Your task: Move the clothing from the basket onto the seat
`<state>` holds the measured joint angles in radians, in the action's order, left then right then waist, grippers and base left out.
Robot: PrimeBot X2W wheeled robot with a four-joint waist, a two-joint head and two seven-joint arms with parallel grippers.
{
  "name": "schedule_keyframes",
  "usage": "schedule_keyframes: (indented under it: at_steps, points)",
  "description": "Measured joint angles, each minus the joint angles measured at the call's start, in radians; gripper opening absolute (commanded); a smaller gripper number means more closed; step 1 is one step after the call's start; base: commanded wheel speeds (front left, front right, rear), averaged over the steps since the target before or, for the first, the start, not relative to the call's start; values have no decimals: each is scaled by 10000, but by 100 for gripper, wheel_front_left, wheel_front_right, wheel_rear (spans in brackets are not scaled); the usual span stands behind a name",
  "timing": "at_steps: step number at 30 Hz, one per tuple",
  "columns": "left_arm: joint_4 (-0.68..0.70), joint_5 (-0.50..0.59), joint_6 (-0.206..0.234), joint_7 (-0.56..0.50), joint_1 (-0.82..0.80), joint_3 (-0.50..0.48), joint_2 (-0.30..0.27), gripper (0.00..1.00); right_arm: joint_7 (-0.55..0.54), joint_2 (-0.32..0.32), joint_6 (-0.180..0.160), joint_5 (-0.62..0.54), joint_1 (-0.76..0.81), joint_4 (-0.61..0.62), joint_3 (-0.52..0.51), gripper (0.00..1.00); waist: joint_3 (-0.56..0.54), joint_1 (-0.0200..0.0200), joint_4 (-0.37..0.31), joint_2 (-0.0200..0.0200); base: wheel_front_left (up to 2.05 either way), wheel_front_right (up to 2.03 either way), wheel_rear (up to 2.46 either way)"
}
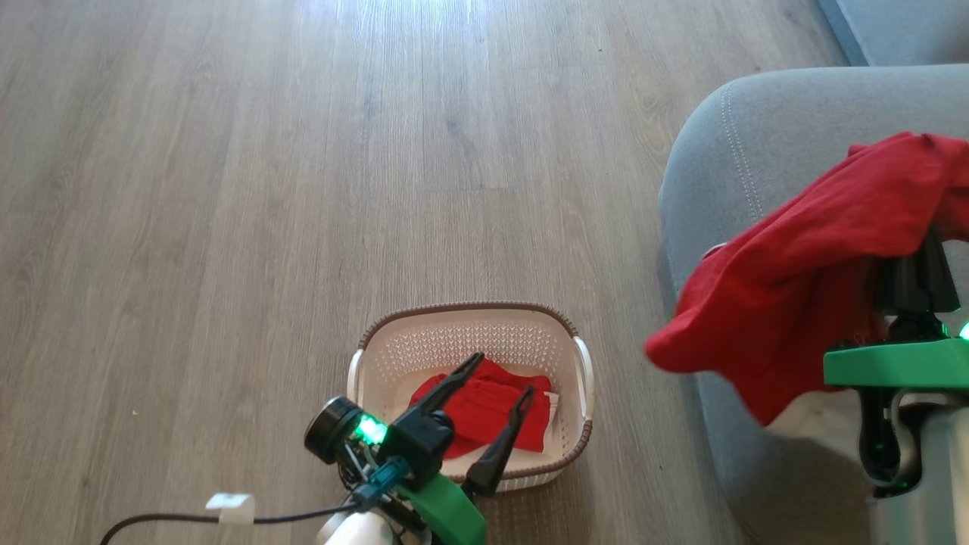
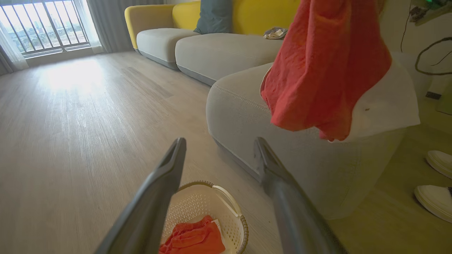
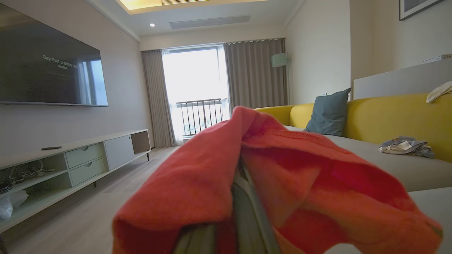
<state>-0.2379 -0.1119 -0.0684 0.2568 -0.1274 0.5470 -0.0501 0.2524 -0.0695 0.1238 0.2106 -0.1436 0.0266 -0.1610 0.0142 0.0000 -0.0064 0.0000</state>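
Head view: right tool [image 1: 912, 284] holds a red garment [image 1: 817, 257] above the near edge of the seat [image 1: 727, 151]. Left tool [image 1: 502, 375] hovers wide open and empty over the basket [image 1: 469, 306], where a second garment [image 1: 484, 424] lies. Left wrist view: much of the held cloth hangs off the seat's side. Right wrist view: fabric folds tightly around the right tool, so its jaws look closed. Carry it further inward and lower before releasing, or it may slide off.
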Motion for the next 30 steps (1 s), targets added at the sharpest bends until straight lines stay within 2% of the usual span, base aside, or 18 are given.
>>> schedule_keyframes:
  at_steps: [10,16,23,30]
  points:
    - [188,-81,4,0,140,-222,2,100,0,13,0,0,3,-48,-10,0,13,0,-47,0,0,0,0]
    - [205,-115,6,0,140,-228,2,100,0,17,0,0,-5,-94,-69,0,66,0,-306,0,0,0,0]
    - [267,-115,4,0,135,-203,0,100,0,15,0,0,-87,-96,-159,0,203,0,-999,0,0,0,0]
    - [297,-115,10,0,100,-211,-4,100,0,13,0,0,-113,-63,-370,0,399,0,-2049,0,0,0,0]
